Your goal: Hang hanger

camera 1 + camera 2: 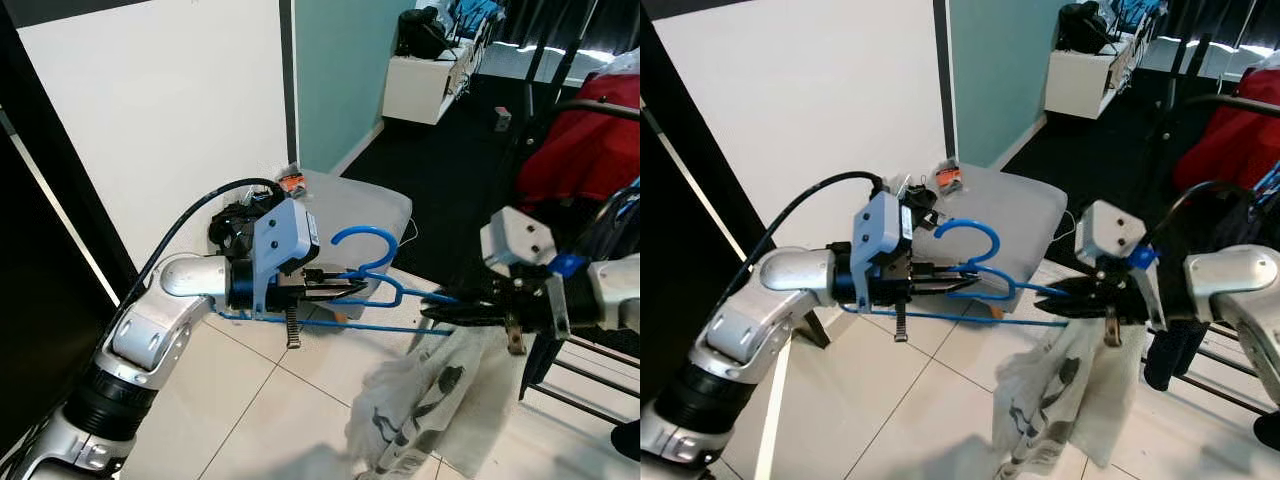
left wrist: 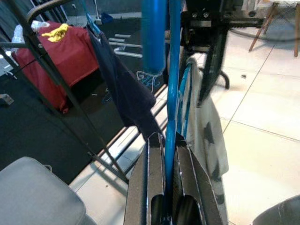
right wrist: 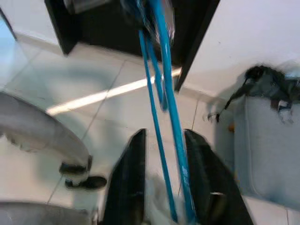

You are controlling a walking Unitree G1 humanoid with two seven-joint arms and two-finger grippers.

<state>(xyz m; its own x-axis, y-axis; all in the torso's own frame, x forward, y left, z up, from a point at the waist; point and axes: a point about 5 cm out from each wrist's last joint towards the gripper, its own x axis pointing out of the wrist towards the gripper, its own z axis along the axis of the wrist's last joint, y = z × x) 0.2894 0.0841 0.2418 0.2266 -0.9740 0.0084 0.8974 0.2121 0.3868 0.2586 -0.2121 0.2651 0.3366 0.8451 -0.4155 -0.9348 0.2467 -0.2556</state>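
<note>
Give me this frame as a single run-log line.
stage: hanger not yet hung | left gripper: shut on blue hanger | right gripper: open around hanger's other end | white shirt: draped on hanger | rack: beside

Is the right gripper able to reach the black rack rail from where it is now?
Probably yes: the right gripper, open around the blue hanger held by the left gripper, sits close beside the rack rail, nothing between.
</note>
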